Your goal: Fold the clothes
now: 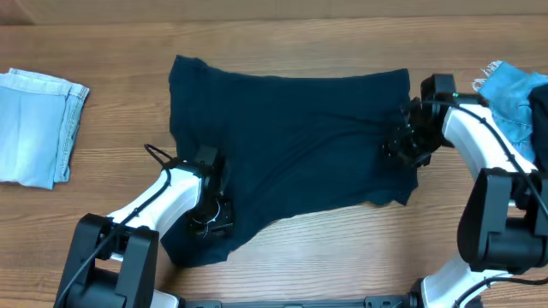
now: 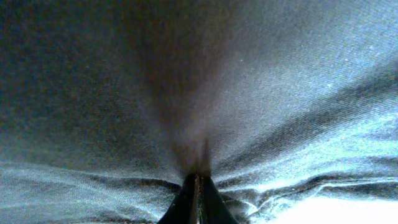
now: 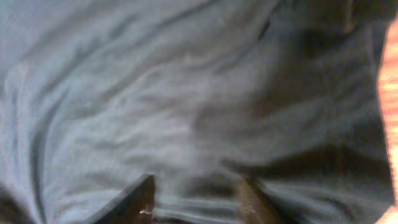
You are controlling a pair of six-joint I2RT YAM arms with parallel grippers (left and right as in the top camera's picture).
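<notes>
Toward the near edge, the left gripper [image 2: 198, 190] is clenched on a puckered fold of the navy garment [image 1: 291, 137]. The garment lies spread across the centre of the desk [image 1: 282, 43]. The right gripper [image 3: 196, 193] is released, fingers apart, over the garment's right side. The pale blue denim piece [image 1: 34, 128] lies folded at the left edge. The brighter blue denim piece [image 1: 514, 94] lies at the right edge, toward the far corner.

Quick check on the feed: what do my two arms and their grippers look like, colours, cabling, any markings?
Both share one build: rounded white links between black joint housings, on blocky black bases. A thin black cable runs along the white shell of the left arm and of the right arm. The left gripper and right gripper are all black, with dark, tapering fingers. No markings are legible.
</notes>
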